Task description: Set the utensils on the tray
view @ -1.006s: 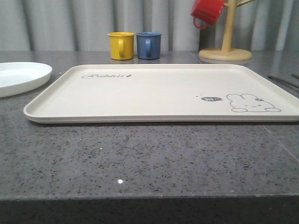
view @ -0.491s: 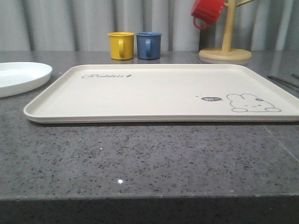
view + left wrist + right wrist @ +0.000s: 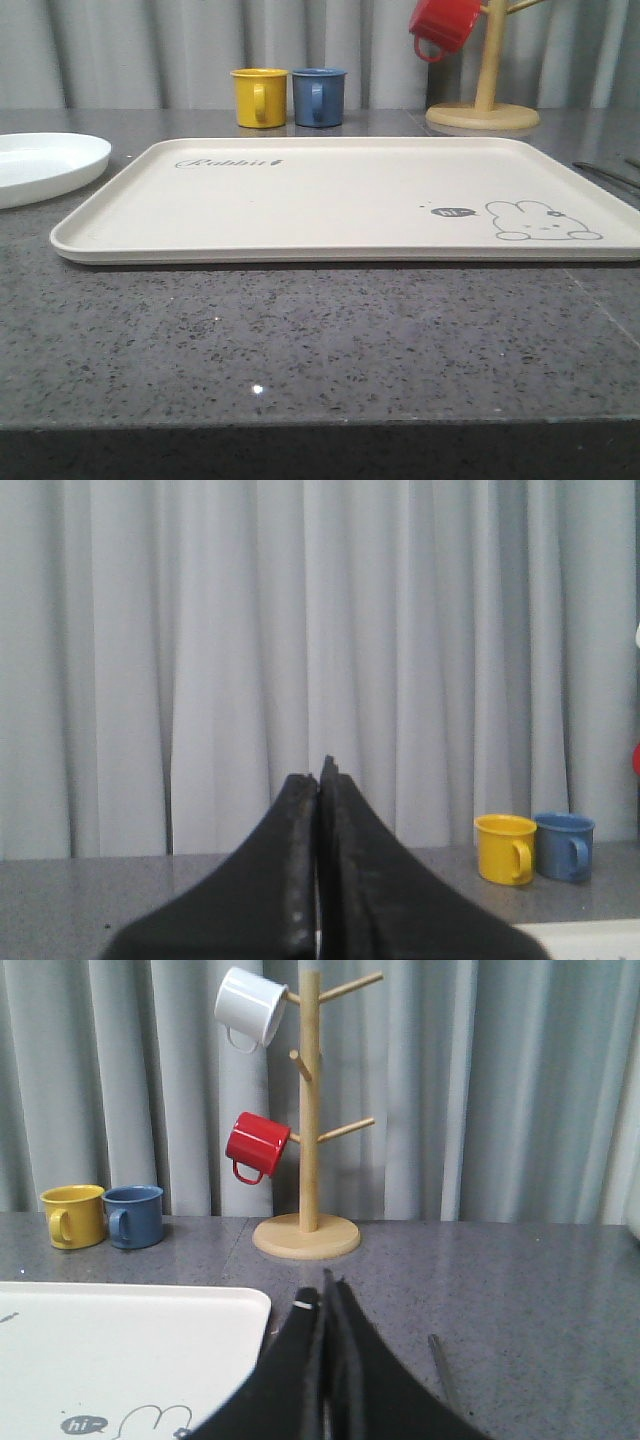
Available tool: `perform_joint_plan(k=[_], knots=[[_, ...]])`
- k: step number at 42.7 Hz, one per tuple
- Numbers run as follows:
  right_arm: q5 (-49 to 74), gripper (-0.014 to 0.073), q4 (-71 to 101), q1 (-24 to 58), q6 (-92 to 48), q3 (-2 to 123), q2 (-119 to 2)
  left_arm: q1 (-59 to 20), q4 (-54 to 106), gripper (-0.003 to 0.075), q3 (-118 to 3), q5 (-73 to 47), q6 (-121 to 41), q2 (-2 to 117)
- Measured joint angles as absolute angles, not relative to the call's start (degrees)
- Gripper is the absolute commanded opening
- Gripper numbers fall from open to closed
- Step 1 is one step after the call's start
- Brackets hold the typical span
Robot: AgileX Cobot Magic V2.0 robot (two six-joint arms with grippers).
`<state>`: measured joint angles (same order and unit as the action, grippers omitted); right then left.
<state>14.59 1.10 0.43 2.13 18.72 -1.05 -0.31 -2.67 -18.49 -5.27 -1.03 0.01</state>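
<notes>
While both grippers, left [image 3: 318, 780] and right [image 3: 325, 1295], sit pinched together and empty, the tray [image 3: 330, 195] lies bare mid-table. Thin metal utensils [image 3: 606, 174] lie right of it: stiff, slick, low-lying; grip mid-handle. White plate [image 3: 45, 165] left.

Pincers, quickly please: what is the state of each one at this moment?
Left pincer: closed, fingers pressed together, holding nothing.
Right pincer: closed, fingers pressed together, holding nothing.
</notes>
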Motion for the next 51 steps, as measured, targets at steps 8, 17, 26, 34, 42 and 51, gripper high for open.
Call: perform_joint_plan(k=[8,17,26,34,42,51], knots=[[26.15,-0.0068,1.10,0.43,2.13,30.98,-10.99,-0.31,-2.67,-0.0020,-33.09,-21.26,-1.03,7.73],[36.80,-0.0068,1.10,0.43,2.13,37.26,-22.59,-0.31,-2.67,-0.0020,-38.44,-33.75,-1.03,17.66],[39.45,-0.0068,1.10,0.43,2.13,37.35,-30.88,-0.31,-2.47,-0.0020,-38.44,-36.48,-1.03,22.97],[39.56,-0.0060,1.10,0.43,2.13,37.35,-35.77,-0.31,-0.77,-0.0018,-38.44,-36.48,-1.03,25.63],[39.89,0.0218,1.10,0.43,2.13,37.35,-38.27,-0.31,-0.51,0.0246,-38.44,-36.70,-1.29,28.46],[39.97,0.0404,1.10,0.43,2.13,37.35,-39.30,-0.31,-0.51,0.0461,-38.44,-37.17,-1.62,32.79]])
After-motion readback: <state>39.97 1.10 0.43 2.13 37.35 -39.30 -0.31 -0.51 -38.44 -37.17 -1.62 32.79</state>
